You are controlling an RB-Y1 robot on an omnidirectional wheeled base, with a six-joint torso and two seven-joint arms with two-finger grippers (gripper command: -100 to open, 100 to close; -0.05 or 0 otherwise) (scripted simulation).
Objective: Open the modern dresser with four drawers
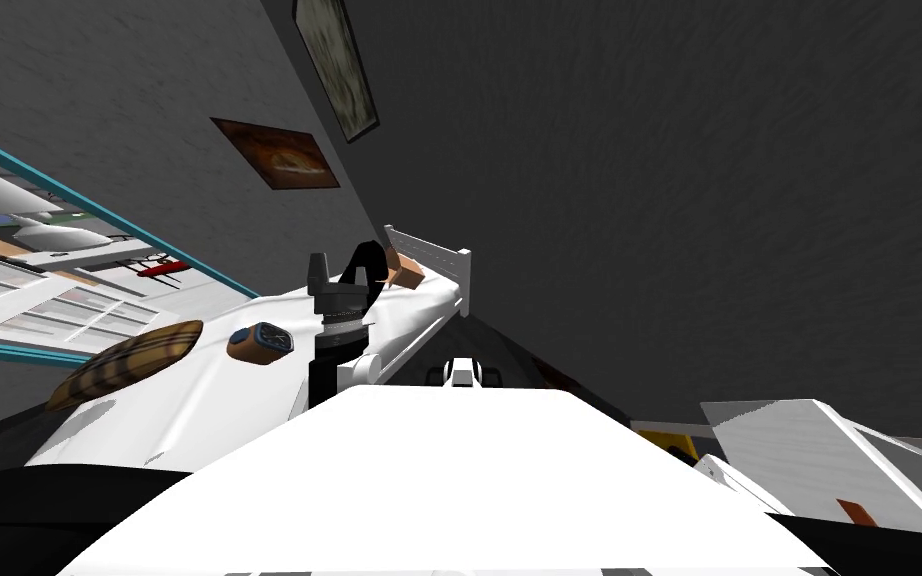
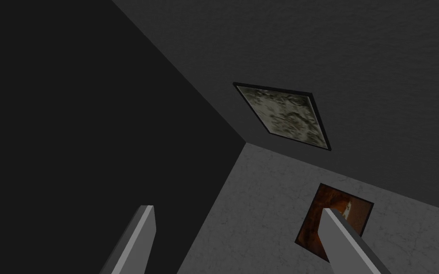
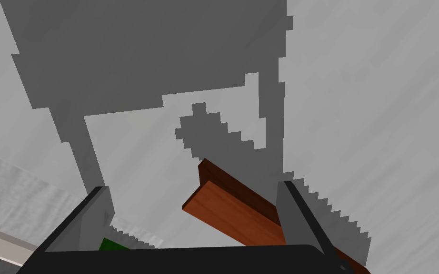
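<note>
A: Whereabouts of the dresser point(image 1: 814, 445)?
B: Low on the right in the head view, white and slanted; close up ahead of the right tool point(image 3: 193, 185) as a white front point(image 3: 356, 95) with a brown handle point(image 3: 230, 211).
A: State of that tool?
B: Spread, pinching nothing; straddles the handle off-centre; meets the bar askew, touching or just beside one finger point(image 3: 292, 214), well apart from the other.
A: Risks from here?
B: Could close on a corner instead of the bar's flanks and slip off on the pull; could shove the handle with the near finger before gripping; comes down to skewed, lopsided alignment; calls for squaring and centring first.
A: And the left tool point(image 2: 236, 208)?
B: Raised in front of the bed point(image 1: 219, 400), spread too, holding nothing; could clip the clock point(image 1: 261, 342) or pillow point(image 1: 129, 362) if swung low during a turn; cannot tell the handle's drawer.
</note>
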